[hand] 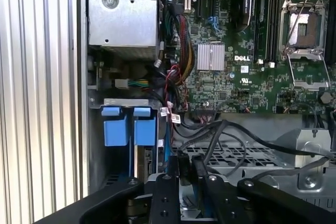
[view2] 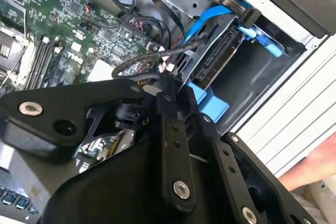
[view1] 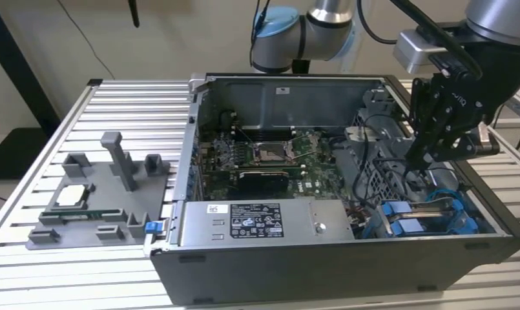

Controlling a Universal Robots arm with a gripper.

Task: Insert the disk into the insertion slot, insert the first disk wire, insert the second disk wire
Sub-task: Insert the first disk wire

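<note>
On a ribbed metal table (view1: 113, 103) before a beige wall (view1: 182, 39) stands an open computer case (view1: 329, 271). Disk (view2: 223, 51) sits in the insertion slot (view1: 453, 219) — long axis along the bay, blue tabs (hand: 116, 125) toward the power-supply box (view1: 260, 223). Tool (view2: 165, 87) near it, open beside a black wire (hand: 231, 129).

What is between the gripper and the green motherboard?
In the first wrist view, black cables lie across the grey perforated cage between the gripper and the motherboard.

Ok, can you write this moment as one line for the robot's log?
tool: close by insertion slot | disk: sitting in slot | black wires: loose near tool
</note>
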